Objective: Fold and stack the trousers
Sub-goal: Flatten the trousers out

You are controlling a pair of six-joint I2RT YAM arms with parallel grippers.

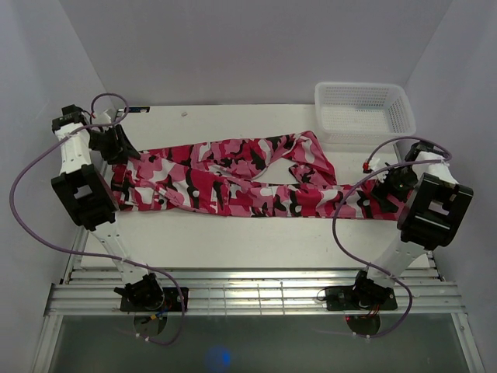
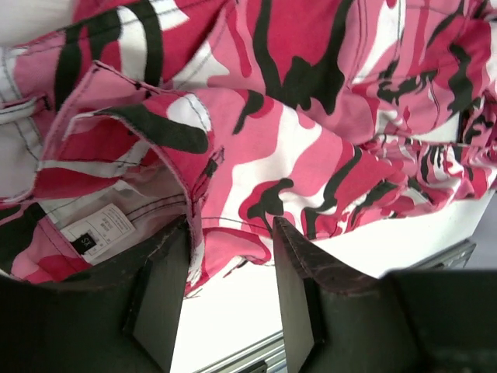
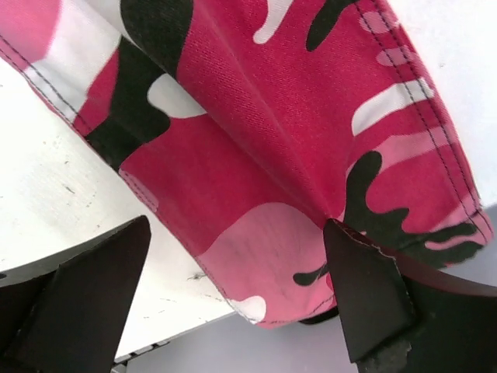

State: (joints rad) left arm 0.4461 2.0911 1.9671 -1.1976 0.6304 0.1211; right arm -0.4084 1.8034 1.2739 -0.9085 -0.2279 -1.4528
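Observation:
The trousers (image 1: 233, 183), in pink, red, white and black camouflage, lie stretched left to right across the white table (image 1: 233, 237), their legs loosely twisted near the middle. My left gripper (image 1: 116, 148) sits at the waist end. In the left wrist view its jaws (image 2: 231, 252) stand apart, and a fold of the trousers (image 2: 311, 116) brushes the left finger (image 2: 159, 303). My right gripper (image 1: 386, 184) is at the leg end. In the right wrist view it (image 3: 237, 264) gapes wide over the hem of the trousers (image 3: 272, 116), which touches the right finger (image 3: 365, 295).
A white mesh basket (image 1: 365, 128) stands at the back right, just beyond the trousers. Grey walls close in the back and both sides. Metal rails (image 1: 248, 291) run along the near edge between the arm bases. A white label (image 2: 101, 231) shows inside the waistband.

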